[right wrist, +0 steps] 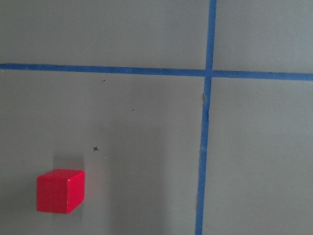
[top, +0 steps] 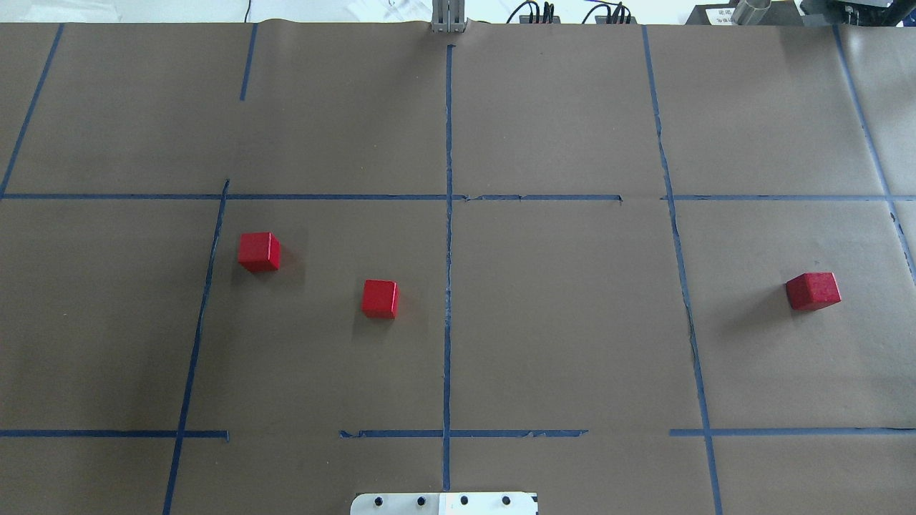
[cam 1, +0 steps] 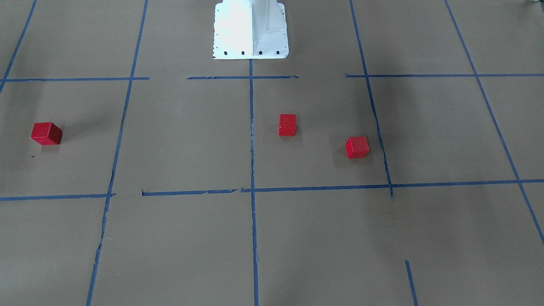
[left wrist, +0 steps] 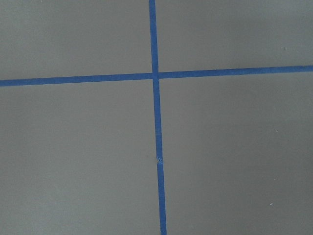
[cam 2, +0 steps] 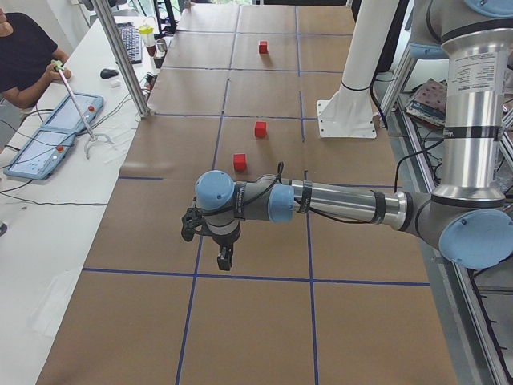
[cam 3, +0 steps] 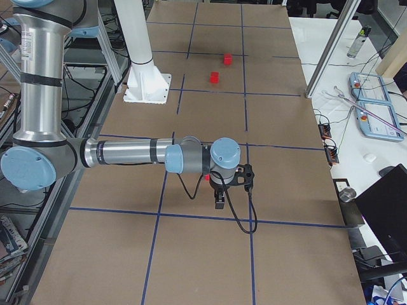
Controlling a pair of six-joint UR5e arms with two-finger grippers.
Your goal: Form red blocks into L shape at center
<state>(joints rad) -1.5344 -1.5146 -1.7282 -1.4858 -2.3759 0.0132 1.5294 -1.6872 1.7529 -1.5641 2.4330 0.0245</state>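
Three red blocks lie apart on the brown paper. In the overhead view one block (top: 259,251) and a second block (top: 379,298) sit left of the center tape line, and the third block (top: 813,290) sits far right. The front view shows the same three blocks (cam 1: 357,147), (cam 1: 287,124), (cam 1: 46,133). The right wrist view shows the far-right block (right wrist: 59,191) at lower left. My left gripper (cam 2: 224,258) hangs over the table's left end. My right gripper (cam 3: 219,202) hangs just beside the third block. I cannot tell whether either is open or shut.
Blue tape lines (top: 448,236) divide the paper into grid cells; the left wrist view shows only a tape crossing (left wrist: 155,76). The white arm base (cam 1: 250,29) stands at the robot's side. An operator (cam 2: 24,56), pendants (cam 3: 375,105) and a metal post (cam 2: 120,56) are beyond the far edge.
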